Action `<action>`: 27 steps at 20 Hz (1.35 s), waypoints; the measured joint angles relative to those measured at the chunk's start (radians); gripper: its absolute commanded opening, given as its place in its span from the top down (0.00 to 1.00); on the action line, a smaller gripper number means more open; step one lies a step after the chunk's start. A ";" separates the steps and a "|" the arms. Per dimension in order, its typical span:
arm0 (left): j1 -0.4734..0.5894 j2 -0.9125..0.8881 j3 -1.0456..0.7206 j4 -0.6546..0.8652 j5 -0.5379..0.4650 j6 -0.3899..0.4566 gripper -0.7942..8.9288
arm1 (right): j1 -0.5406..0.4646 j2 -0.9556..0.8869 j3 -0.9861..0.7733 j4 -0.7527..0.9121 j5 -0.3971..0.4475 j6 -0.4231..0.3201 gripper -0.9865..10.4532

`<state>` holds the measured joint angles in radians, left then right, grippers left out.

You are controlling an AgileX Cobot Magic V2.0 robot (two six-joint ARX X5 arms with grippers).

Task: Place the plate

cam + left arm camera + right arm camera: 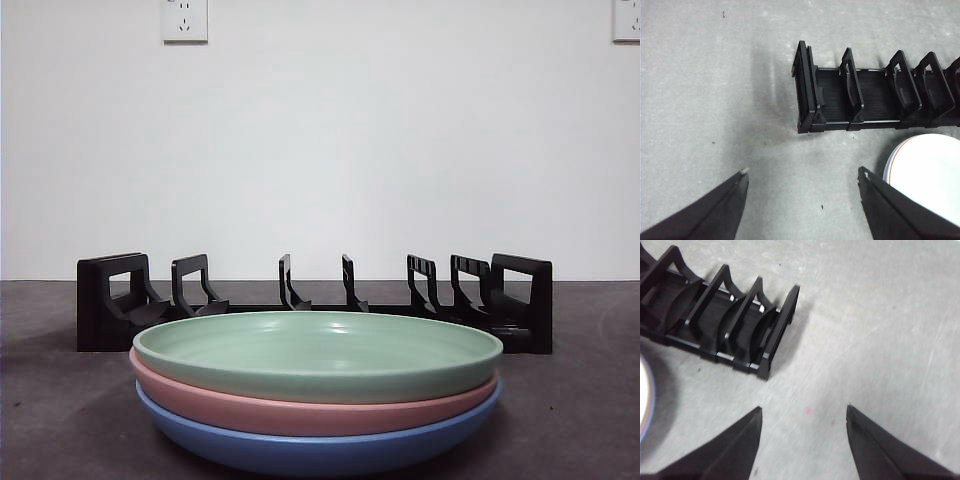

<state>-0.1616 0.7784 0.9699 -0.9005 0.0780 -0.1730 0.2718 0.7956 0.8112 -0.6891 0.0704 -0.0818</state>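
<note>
Front view: dark table (580,420), white wall (330,140), sockets (184,20).

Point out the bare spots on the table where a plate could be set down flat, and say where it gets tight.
Bare table lies beyond the black rack's left end, under the open left end effector. More bare surface sits past its right end, under the open right end effector. It is tight in the middle, where the plate stack sits close in front of the rack.
</note>
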 measured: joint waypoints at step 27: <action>0.027 -0.473 -0.669 0.797 -0.042 0.064 0.91 | 0.000 -0.118 -0.001 -0.053 -0.043 0.088 0.90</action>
<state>-0.1345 0.3050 0.3012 -0.1032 0.0357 -0.1093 0.2718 0.6773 0.8104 -0.7425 0.0269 0.0059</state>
